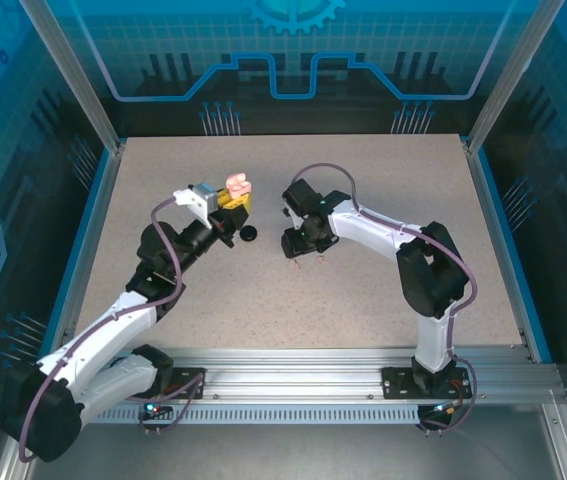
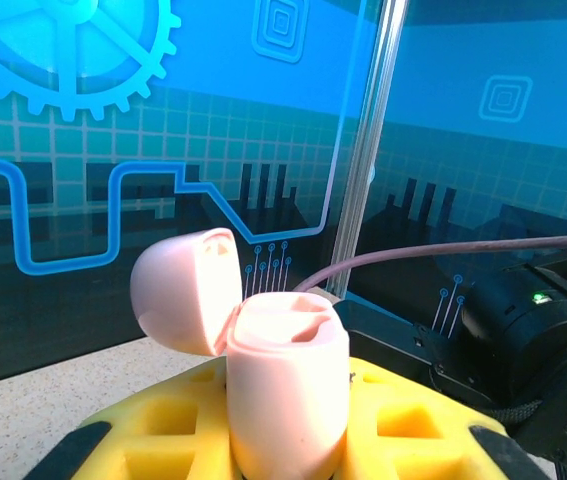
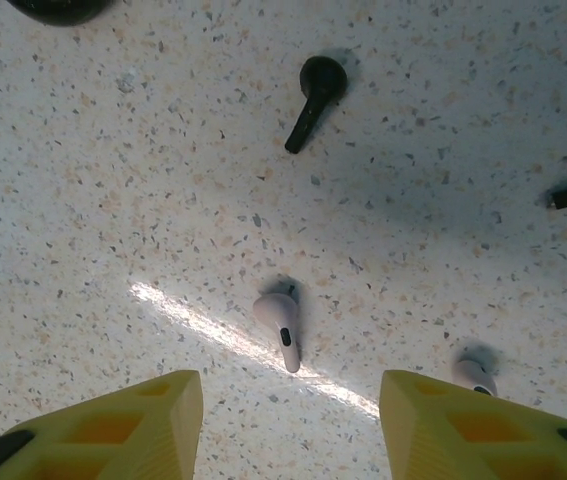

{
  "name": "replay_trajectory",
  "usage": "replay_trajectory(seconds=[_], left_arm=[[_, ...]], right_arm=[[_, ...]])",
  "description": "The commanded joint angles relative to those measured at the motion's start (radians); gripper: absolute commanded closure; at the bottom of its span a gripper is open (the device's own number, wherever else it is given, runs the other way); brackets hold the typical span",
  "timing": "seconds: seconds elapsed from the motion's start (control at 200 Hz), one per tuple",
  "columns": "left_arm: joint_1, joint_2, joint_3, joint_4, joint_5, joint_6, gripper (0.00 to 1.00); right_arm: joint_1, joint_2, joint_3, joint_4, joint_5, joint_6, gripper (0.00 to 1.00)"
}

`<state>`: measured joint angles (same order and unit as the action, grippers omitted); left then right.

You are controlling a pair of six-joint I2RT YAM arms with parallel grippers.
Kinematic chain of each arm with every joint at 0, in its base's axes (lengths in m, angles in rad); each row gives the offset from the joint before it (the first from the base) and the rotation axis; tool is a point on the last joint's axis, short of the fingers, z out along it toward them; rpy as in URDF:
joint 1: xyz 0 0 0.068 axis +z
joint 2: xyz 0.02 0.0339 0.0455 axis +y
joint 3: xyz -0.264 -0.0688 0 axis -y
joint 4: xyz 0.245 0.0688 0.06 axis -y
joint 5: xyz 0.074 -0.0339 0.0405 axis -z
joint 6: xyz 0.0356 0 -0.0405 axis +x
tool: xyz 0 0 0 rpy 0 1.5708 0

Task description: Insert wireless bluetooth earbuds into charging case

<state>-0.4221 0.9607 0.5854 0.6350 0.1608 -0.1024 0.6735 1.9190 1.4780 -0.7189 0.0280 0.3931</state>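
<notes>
Speckled worktop below us: our right claw hung wide above a pale earbud, black earbud at twelve o'clock; left claw clamped the open-lidded pink case.

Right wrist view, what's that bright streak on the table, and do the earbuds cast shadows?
Right wrist view: a diagonal glare streak crosses the speckled tabletop, passing by the pale stemmed earbud; that one and the black stemmed earbud each cast a soft shadow.

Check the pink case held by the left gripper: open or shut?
Open: the lid is swung back to the left of the case, baring the recess on top.
</notes>
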Motion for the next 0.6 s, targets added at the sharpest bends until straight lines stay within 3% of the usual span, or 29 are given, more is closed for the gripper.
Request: replay_trajectory(seconds=[0.0,0.255,0.595], left_arm=[[-0.008,0.012,0.001,0.032,0.011,0.008,1.0],[-0.021,0.054,0.002,0.035,0.044,-0.01,1.0],[-0.029,0.081,0.02,-0.017,0.198,-0.091,1.0]], right_arm=[[-0.014,-0.107,0.041,-0.02,0.006,0.017,0.49],[-0.113,-0.315,0.074,0.008,-0.178,0.012,0.47],[-0.16,-0.536,-0.028,0.16,-0.451,-0.212,0.49]])
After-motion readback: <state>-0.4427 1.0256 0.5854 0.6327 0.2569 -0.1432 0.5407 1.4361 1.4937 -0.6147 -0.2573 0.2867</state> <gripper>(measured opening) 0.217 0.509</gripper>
